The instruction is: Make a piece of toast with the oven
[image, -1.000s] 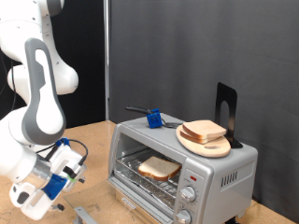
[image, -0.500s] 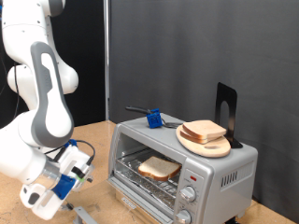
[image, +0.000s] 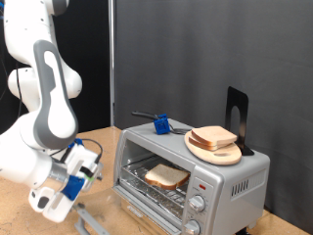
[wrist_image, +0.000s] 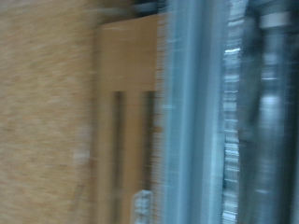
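The silver oven [image: 230, 186] stands at the exterior view's right with its glass door [image: 98, 221] folded down and open. The piece of toast [image: 166, 176] lies flat on the wire rack inside. My gripper [image: 86, 172], on a white and blue hand, hangs low at the exterior view's left, just off the oven's open front and above the lowered door. Nothing shows between its fingers. The wrist view is motion-blurred: a grey metal band of the oven door [wrist_image: 201, 112] runs beside wooden tabletop [wrist_image: 47, 121], and no fingertips can be made out.
On the oven's top sit a round wooden plate [image: 227, 155] with piled bread slices [image: 213, 137], a blue-handled tool [image: 159, 124] and a black upright stand [image: 237, 116]. A dark curtain [image: 196, 59] hangs behind. The wooden table [image: 103, 137] extends at the left.
The arm has swung toward the oven: the hand moved to the exterior view's right and slightly up, closer to the open door. The toast and plate have not moved.
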